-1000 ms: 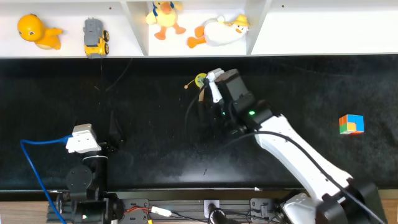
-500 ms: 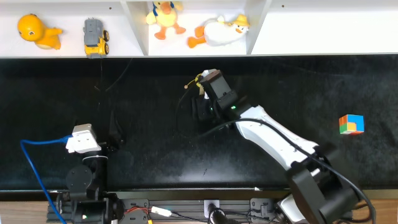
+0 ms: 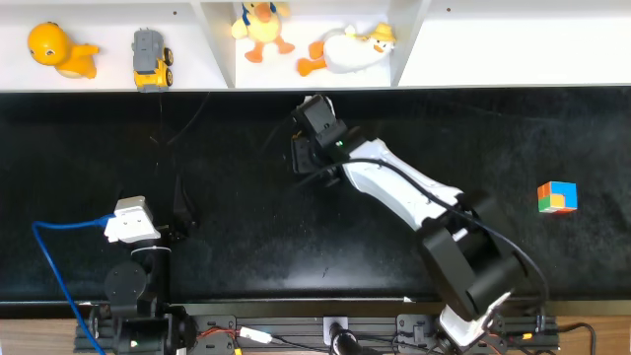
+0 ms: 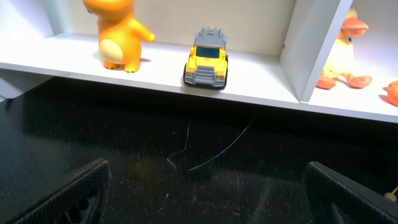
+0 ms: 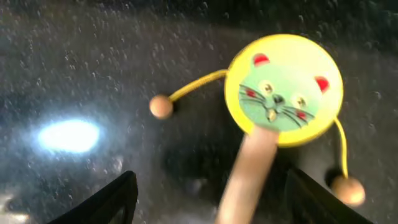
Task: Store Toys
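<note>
A yellow rattle drum with a green cat face lies on the black table. Its wooden handle runs back between the fingers of my right gripper, which hovers open just above it. Two wooden beads on strings hang off the drum's sides. From above, the right arm stretches across the middle, its wrist near the white shelf. My left gripper stays open over bare table at the front left, facing the shelf.
The shelf holds an orange dinosaur-like figure, a yellow truck, a yellow duck plush and a white goose plush. A coloured cube sits on the table at the right.
The right arm has swung left and farther toward the shelf, and its gripper now covers the rattle drum in the top view. The left arm has not moved.
</note>
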Action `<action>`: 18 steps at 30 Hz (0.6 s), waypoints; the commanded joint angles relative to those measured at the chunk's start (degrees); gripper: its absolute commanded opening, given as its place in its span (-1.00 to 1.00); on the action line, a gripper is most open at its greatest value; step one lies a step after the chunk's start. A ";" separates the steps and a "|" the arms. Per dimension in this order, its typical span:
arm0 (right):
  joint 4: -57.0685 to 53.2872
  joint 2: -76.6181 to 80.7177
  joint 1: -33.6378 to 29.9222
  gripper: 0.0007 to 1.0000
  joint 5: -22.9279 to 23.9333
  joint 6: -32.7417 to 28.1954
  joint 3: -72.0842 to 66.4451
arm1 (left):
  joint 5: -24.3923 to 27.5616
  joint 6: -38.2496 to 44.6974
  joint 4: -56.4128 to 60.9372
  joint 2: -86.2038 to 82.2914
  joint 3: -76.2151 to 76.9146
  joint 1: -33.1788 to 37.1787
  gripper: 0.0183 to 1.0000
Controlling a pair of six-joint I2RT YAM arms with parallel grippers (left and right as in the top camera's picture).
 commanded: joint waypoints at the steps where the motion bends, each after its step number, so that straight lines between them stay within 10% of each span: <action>1: -0.28 2.95 0.31 0.24 1.53 0.50 3.41 | 0.74 1.20 0.13 -0.68 -0.52 -0.07 1.00; 18: -4.83 4.66 0.26 -0.35 1.51 0.87 3.85 | 0.74 1.20 0.13 -0.68 -0.52 -0.07 1.00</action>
